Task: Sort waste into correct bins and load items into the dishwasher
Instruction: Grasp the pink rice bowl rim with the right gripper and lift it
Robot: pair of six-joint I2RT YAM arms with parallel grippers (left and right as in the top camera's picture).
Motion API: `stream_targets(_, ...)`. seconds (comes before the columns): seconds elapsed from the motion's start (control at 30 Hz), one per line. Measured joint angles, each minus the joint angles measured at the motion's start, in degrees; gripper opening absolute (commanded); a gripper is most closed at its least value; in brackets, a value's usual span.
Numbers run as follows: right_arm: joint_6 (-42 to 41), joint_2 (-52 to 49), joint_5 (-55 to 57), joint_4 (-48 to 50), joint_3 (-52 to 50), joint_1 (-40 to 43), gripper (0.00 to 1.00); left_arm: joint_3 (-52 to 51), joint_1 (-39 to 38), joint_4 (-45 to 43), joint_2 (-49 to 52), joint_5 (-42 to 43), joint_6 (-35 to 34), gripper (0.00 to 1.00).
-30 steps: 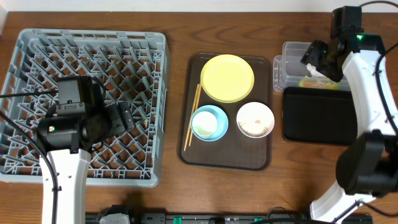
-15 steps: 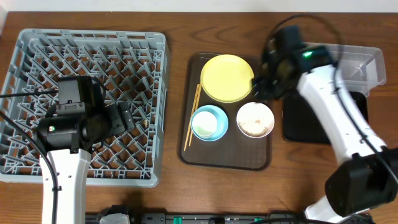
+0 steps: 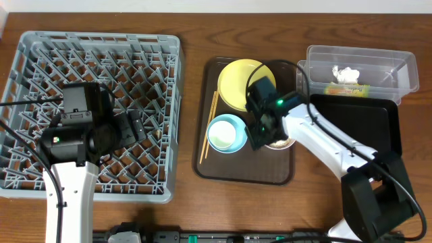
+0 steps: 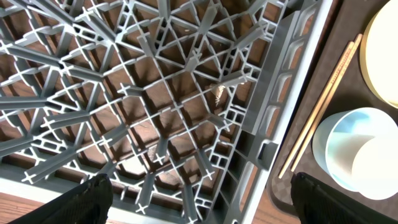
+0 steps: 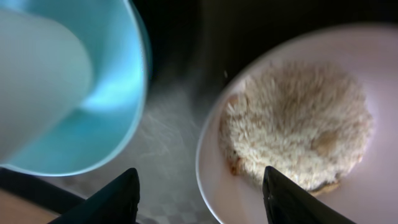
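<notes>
My right gripper is low over the white bowl and open. One finger stands outside the bowl's left rim, the other inside it. The bowl holds whitish food scraps. To its left is the light blue bowl with the white cup in it. The yellow plate lies behind, and the chopsticks lie at the tray's left. Over the dish rack hangs my left gripper, open and empty.
The dishes sit on a dark brown serving tray. At the back right, a clear tub holds a crumpled napkin and a green-and-orange wrapper. A black tray lies in front of the tub.
My right arm has swung from over the clear tub leftward and down to the white bowl, its jaws narrowing somewhat. The left arm has not moved.
</notes>
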State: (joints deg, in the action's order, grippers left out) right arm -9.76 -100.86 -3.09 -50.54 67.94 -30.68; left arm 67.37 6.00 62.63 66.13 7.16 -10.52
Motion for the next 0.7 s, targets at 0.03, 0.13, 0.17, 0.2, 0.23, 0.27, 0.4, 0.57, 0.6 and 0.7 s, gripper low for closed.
stream_targets(0.03,-0.5,0.0,0.5,0.1,-0.4,-0.4,0.6,0.0,0.0,0.0,0.0,0.0,0.0,0.93)
stream_targets(0.13,-1.6,0.0,1.9,0.9,-0.7,-0.9,0.58,0.0,0.0,0.0,0.0,0.0,0.0,0.93)
stream_targets(0.17,-1.8,0.0,2.3,1.3,-0.7,-0.9,0.57,0.0,0.0,0.0,0.0,0.0,0.0,0.93)
stream_targets(0.2,-1.9,0.0,2.5,1.5,-0.7,-1.0,0.57,0.0,0.0,0.0,0.0,0.0,0.0,0.93)
stream_targets(0.23,-2.1,0.0,2.7,1.6,-0.7,-1.0,0.56,0.0,0.0,0.0,0.0,0.0,0.0,0.93)
stream_targets(0.27,-2.2,0.0,3.0,1.6,-0.7,-1.1,0.55,0.0,0.0,0.0,0.0,0.0,0.0,0.93)
stream_targets(0.4,-2.5,0.0,3.1,1.6,-0.7,-1.1,0.52,0.0,0.0,0.0,0.0,0.0,0.0,0.93)
stream_targets(0.57,-2.8,0.0,3.1,2.4,-2.2,-1.1,0.51,0.0,0.0,0.0,0.0,0.0,0.0,0.93)
stream_targets(0.6,-2.8,0.0,3.2,2.6,-2.6,-1.1,0.5,0.0,0.0,0.0,0.0,0.0,0.0,0.93)
stream_targets(0.7,-3.3,0.0,3.3,3.3,-3.4,-1.5,0.47,0.0,0.0,0.0,0.0,0.0,0.0,0.93)
